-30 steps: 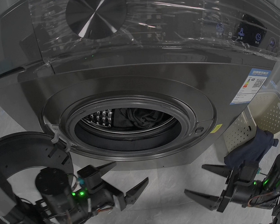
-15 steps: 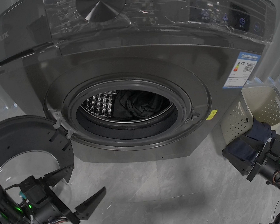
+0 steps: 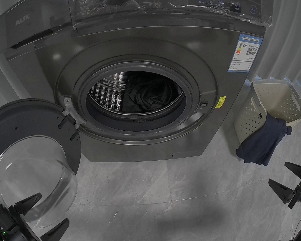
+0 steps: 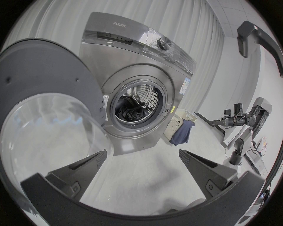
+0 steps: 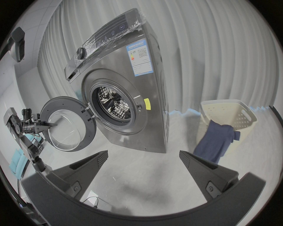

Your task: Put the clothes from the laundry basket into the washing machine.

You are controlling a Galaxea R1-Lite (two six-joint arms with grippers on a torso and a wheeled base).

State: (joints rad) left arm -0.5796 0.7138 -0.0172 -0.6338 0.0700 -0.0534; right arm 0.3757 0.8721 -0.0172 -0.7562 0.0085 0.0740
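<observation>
Head view: limp navy garment [image 3: 263, 142]

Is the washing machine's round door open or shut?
Open. The door hangs swung out on its hinge beside the washing machine, and the round opening shows dark clothes lying in the drum.

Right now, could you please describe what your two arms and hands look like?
The left hand and right hand are both matte black. Each has two tapered, wedge-shaped fingers on a broad black bracket fixed with small screws. The right arm and left arm are light grey links with black joints and thin loose cables.
</observation>
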